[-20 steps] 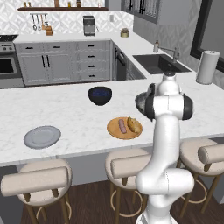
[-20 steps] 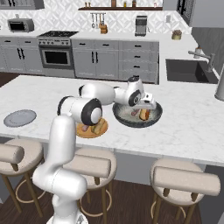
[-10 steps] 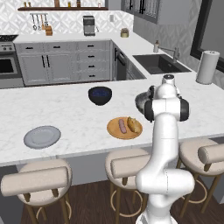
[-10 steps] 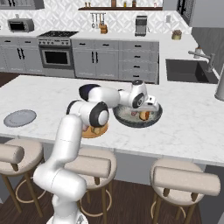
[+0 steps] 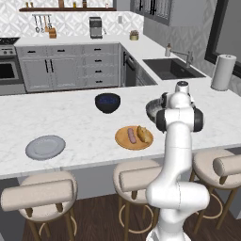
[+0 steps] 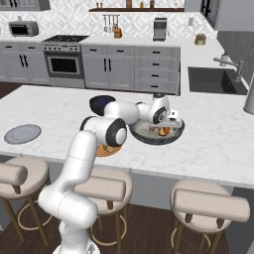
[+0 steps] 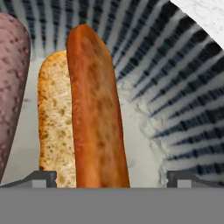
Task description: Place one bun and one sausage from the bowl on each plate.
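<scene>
The wide dark speckled bowl [image 6: 144,135] sits on the island counter, and its rim [image 5: 151,109] shows beside my arm. My gripper [image 6: 166,129] reaches down into it, open. In the hand view the gripper [image 7: 111,178] has its fingertips [image 7: 43,178] on either side of an orange-brown bun. A pinkish sausage [image 7: 11,87] lies at the left. The tan plate [image 5: 123,141] holds a sausage [image 5: 132,136] and a bun [image 5: 145,134]. The grey plate [image 5: 45,147] lies bare at the left.
A smaller glossy dark blue bowl [image 5: 108,102] stands behind the tan plate. A sink [image 5: 172,68] and a paper towel roll [image 5: 222,71] are at the far right. Padded stools [image 5: 136,176] line the counter's front edge.
The hand has shifted slightly and dropped lower into the wide bowl, down to the sausage and bun. The jaws stayed open, and the plates are unchanged.
</scene>
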